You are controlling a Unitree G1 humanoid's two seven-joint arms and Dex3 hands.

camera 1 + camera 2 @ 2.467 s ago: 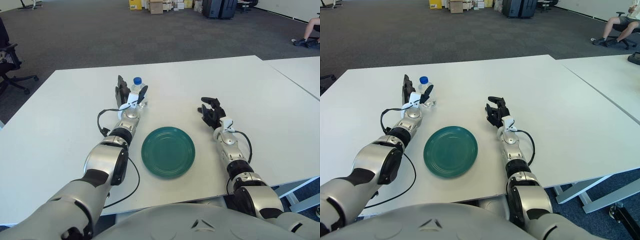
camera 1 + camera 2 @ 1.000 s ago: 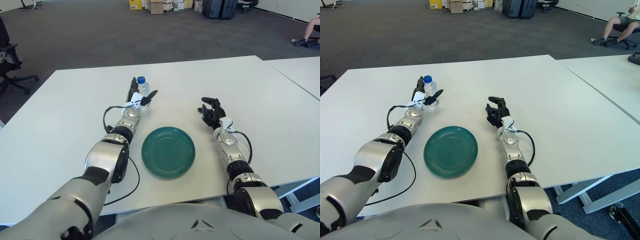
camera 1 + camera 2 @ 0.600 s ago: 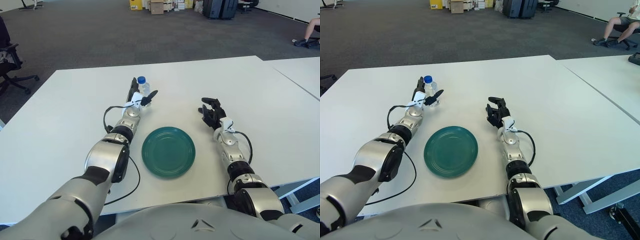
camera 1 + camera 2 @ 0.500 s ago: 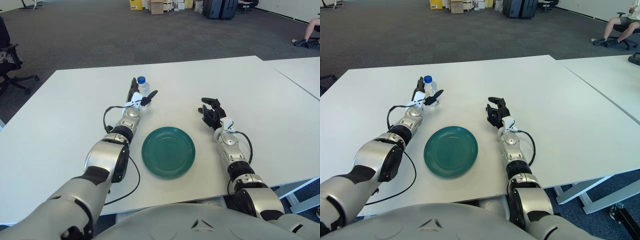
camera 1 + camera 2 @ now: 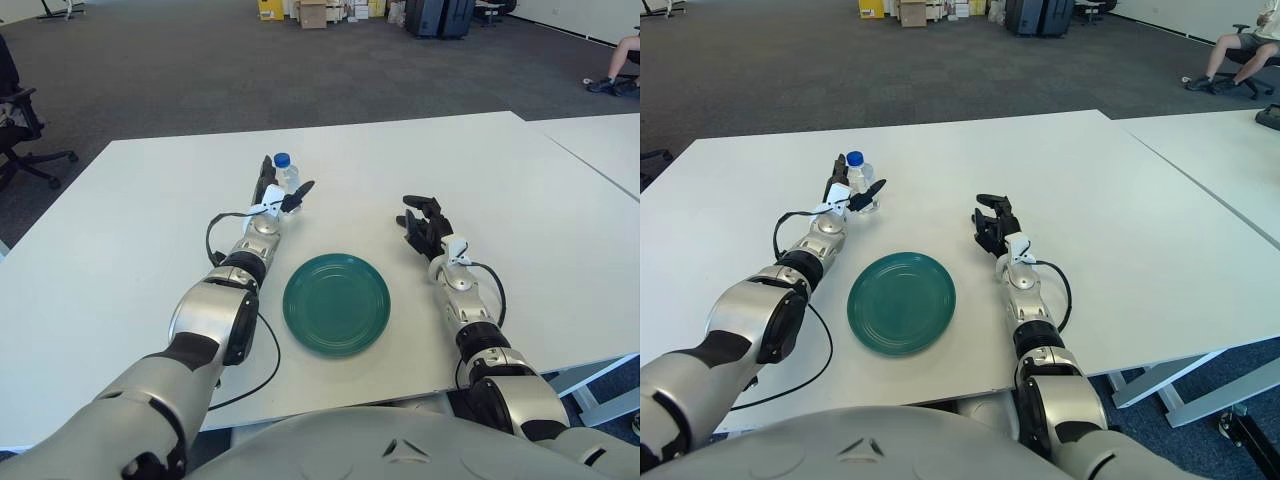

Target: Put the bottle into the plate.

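A small clear bottle (image 5: 288,176) with a blue cap stands upright on the white table (image 5: 140,230), left of centre and beyond the plate. My left hand (image 5: 279,193) reaches out to it, with the fingers on the bottle's left side and the thumb across its near right side, open around its lower body. The round green plate (image 5: 336,303) lies empty nearer to me, between my two arms. My right hand (image 5: 424,226) shows to the right of the plate, fingers loosely bent and holding nothing.
A second white table (image 5: 600,150) adjoins on the right with a narrow gap. An office chair (image 5: 18,125) stands off the table's left side. Grey carpet, boxes (image 5: 310,12) and a seated person (image 5: 622,60) lie far behind.
Since 2.5 s ago my left hand has moved forward and set its spread fingers around the bottle, which shifted slightly away and right. Over the last second nothing has visibly moved.
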